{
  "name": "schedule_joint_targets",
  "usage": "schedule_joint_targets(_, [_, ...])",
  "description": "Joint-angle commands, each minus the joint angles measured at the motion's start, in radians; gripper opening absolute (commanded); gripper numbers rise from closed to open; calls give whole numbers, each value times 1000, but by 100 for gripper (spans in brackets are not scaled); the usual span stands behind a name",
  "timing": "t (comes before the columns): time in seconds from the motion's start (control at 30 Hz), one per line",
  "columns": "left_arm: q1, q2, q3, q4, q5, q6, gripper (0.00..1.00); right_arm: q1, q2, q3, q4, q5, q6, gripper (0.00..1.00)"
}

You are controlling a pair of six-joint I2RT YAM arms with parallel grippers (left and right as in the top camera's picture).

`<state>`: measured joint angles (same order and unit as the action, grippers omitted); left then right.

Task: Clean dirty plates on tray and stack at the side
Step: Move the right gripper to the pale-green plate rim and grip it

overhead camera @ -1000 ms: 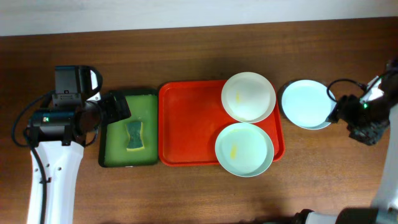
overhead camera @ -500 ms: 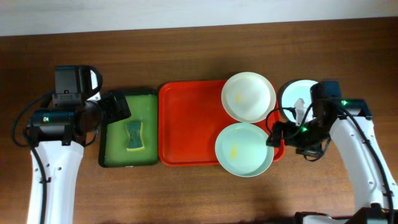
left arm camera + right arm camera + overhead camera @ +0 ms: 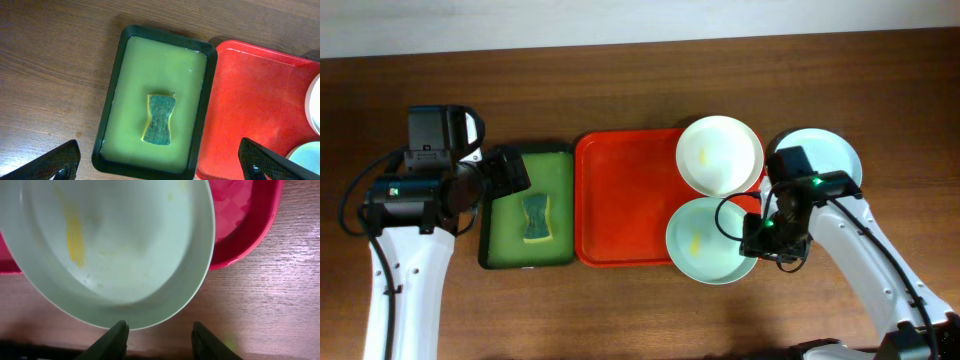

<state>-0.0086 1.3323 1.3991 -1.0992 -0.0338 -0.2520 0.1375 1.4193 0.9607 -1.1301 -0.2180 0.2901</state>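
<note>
Reaching for the near pale blue-green round plate (image 3: 712,240) on the big red plastic tray (image 3: 620,200), the right gripper (image 3: 160,326) has fingers half spread by its rim, pinching nothing. Next it likely must pinch that rim. Farther off, the left gripper (image 3: 159,145) is spread wide.

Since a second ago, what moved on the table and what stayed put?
The right gripper swung leftward from the right edge of the table, past the side plate, to the right rim of the near green plate on the red tray. Its fingers stand apart, gripping nothing. Those plates, the cream plate, the sponge and the left gripper stayed put.
</note>
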Motion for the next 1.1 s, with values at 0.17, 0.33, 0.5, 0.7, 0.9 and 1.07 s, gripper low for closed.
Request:
schedule_joint_targets(0.17, [5, -5, 11, 2, 1, -9, 99, 35, 3, -14, 30, 51, 67, 43])
schedule_joint_targets(0.33, [5, -5, 11, 2, 1, -9, 99, 35, 3, -16, 32, 51, 73, 43])
schedule_joint_targets(0.5, [5, -5, 11, 2, 1, -9, 99, 35, 3, -56, 54, 65, 97, 43])
schedule_joint_targets(0.7, [5, -5, 11, 2, 1, -9, 99, 35, 3, -119, 117, 65, 98, 44])
schedule_joint_targets(0.9, [5, -5, 11, 2, 1, -9, 99, 35, 3, -119, 117, 65, 98, 44])
schedule_joint_targets(1.07, [5, -5, 11, 2, 1, -9, 99, 35, 3, -121, 117, 65, 119, 44])
